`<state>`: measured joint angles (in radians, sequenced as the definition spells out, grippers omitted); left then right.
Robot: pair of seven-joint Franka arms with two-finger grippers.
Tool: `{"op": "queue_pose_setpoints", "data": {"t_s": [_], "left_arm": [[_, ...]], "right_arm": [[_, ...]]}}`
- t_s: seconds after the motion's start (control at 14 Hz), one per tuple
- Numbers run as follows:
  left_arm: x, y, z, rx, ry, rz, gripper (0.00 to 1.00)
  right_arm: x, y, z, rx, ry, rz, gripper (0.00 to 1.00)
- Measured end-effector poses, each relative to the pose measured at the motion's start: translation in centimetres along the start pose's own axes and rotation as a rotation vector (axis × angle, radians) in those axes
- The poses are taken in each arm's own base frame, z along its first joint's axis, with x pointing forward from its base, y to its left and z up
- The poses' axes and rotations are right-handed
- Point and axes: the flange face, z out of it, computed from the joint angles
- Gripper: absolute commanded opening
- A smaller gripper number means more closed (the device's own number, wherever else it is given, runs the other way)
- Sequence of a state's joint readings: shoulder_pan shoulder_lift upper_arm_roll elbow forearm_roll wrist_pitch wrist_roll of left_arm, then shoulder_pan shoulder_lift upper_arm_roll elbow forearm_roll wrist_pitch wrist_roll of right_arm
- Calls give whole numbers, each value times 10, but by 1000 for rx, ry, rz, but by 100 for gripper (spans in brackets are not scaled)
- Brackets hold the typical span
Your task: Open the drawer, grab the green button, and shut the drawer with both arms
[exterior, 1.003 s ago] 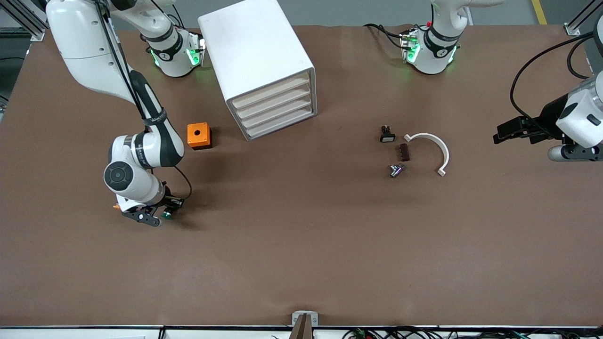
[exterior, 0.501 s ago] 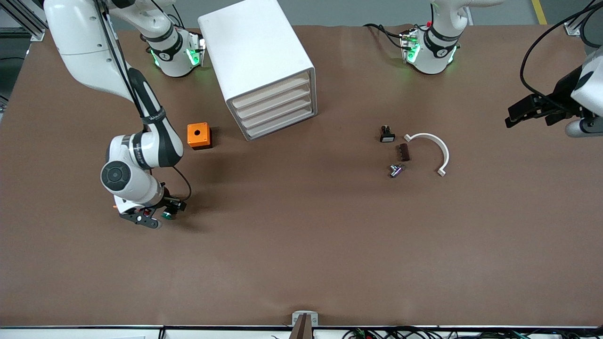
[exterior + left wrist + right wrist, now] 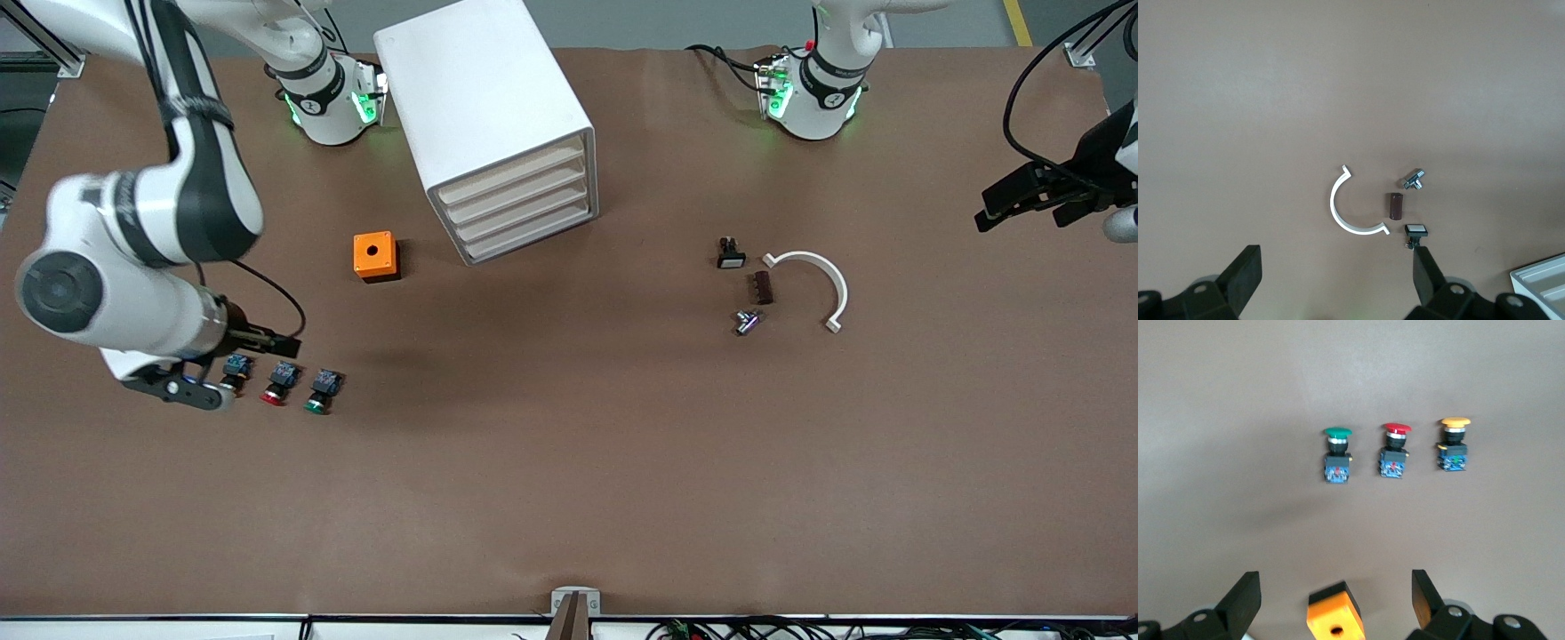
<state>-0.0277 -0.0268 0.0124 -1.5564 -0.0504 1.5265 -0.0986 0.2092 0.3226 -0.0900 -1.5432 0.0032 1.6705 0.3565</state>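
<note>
The right gripper point(image 3: 191, 389), jaws spread and empty, hangs near the table's right-arm edge, just beside three plastic buttons lying in a row; the green button point(image 3: 317, 397) ends that row. All the cabinet's point(image 3: 484, 116) smooth drawers point(image 3: 524, 213) are shut. The left gripper point(image 3: 1000, 204) waits, spread.

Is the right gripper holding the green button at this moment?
No: the green button lies on the table beside the red-capped button, and the right gripper stands open above.

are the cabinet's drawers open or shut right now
Shut: all four drawer fronts sit flush with the face of the white cabinet, none pulled out.
</note>
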Motion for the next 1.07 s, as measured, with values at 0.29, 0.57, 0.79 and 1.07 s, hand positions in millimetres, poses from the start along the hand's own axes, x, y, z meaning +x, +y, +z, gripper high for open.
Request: {"op": "queue_pose_setpoints", "data": {"t_s": [0.29,0.57,0.79,1.07], "left_arm": [[-3,0,-3,2,-17,1,100],[-3,0,-10,0,-4,1,100],[-2,0,-9,1,-7,0,100],[15,-4,1,5,33,-11,100]], "right_arm": [[-14,48,-56,7,-27,-77,100],[-29,101,-100,36,21,-172,100],[-28,163,-102,53,-3,-227,100],[-24,190,-92,63,-29,-241,100]]}}
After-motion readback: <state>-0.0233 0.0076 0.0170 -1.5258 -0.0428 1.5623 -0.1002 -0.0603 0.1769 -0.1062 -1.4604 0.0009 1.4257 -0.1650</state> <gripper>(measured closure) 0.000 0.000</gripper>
